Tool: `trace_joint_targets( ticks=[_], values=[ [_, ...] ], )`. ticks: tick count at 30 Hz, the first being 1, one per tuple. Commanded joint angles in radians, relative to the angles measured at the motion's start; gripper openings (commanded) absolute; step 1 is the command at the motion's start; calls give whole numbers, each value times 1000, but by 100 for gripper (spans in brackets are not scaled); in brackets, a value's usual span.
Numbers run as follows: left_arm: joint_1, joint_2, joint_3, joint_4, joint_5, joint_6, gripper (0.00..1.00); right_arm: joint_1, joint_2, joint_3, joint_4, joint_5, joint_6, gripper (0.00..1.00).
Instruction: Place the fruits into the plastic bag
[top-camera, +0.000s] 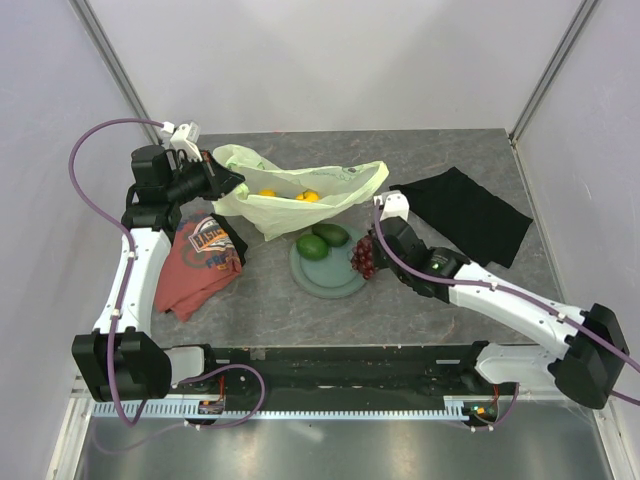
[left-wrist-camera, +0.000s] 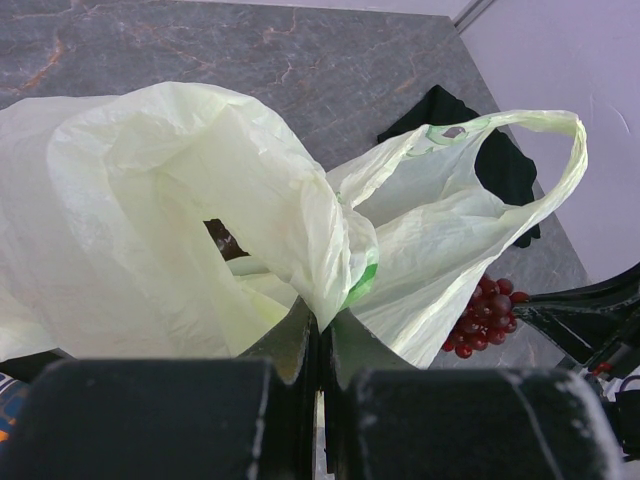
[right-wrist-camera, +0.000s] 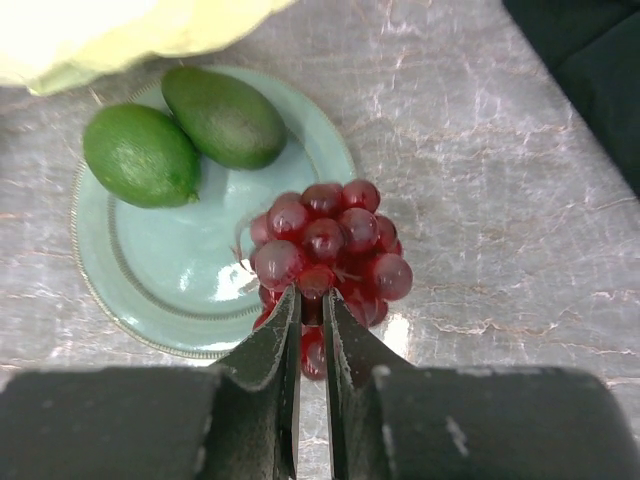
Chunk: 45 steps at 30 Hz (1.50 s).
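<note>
Crinkly plastic bag (left-wrist-camera: 180, 200), glossy grapes (right-wrist-camera: 330, 245)

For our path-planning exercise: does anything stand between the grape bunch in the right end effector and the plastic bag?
Only the lime and avocado on the plate lie low near that line; above them, nothing visible blocks the bag.

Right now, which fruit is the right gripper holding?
The dark red grape bunch, pinched by the right gripper; the two green fruits lie untouched on the plate.
</note>
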Motion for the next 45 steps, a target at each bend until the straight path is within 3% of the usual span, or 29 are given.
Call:
trace_joint_targets(
  ticks=[1,9,13,17,22,26,31,38,45],
  values=[
    [7,-16,7,11,-8,21,2,-4,-73,53,19,41,-12,0],
    [5,-18,7,11,-6,21,2,-4,-166,55,69,-36,-87,0],
    [7,-9,4,11,-6,19,2,-4,-206,82,101,-149,-144,0],
    [5,-6,6,9,3,16,2,-3,-197,136,108,-364,-202,0],
    [5,-6,4,11,-2,18,2,16,-151,205,117,-484,-215,0],
    [5,-4,4,11,-2,18,2,19,-127,295,134,-472,-213,0],
    [5,2,4,9,1,16,1,10,-51,429,94,-328,-203,0],
    [5,1,6,11,-2,18,1,-84,68,556,6,-328,-154,0],
    [5,-16,3,14,-12,23,2,-170,99,624,51,-357,-161,0]
  ],
)
